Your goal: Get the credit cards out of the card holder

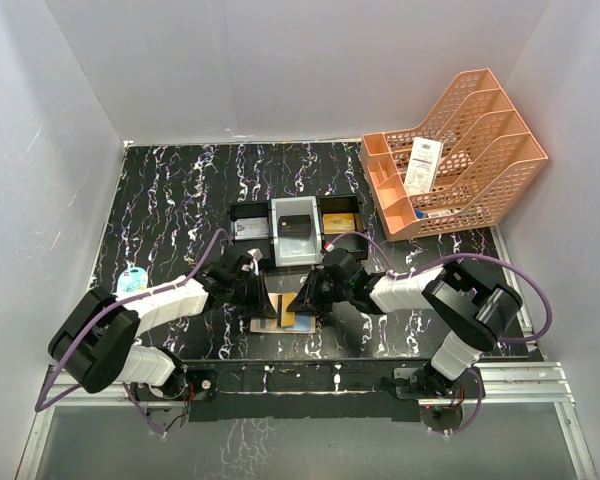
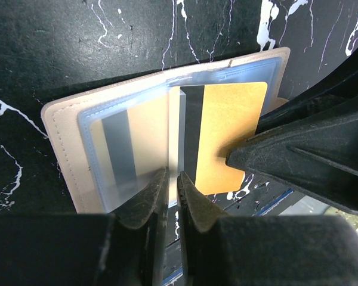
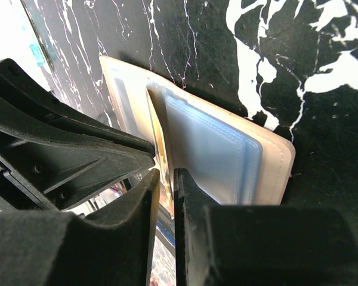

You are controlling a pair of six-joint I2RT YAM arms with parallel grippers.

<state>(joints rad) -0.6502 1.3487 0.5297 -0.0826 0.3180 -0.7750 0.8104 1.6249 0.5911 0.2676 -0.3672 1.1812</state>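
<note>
Evidently we have the card holder (image 1: 280, 320) lying open on the tabletop (image 1: 180, 200) between both arms, with the left pincer (image 2: 172, 176) nipped narrow on its upright clear leaf (image 2: 175, 119) to bare the gold card (image 2: 232, 125), while the right pincer (image 3: 166, 174) is slightly wider, though we cannot tell if it grips.

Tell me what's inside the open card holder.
A gold card with a black stripe, and beside it a grey-striped card under a clear sleeve. Anything behind them is covered.

orange file rack (image 1: 480, 170) back-R w/ receipt (image 1: 422, 165) | tray (image 1: 294, 204) ctr | marbled table (image 1: 170, 200)
</note>
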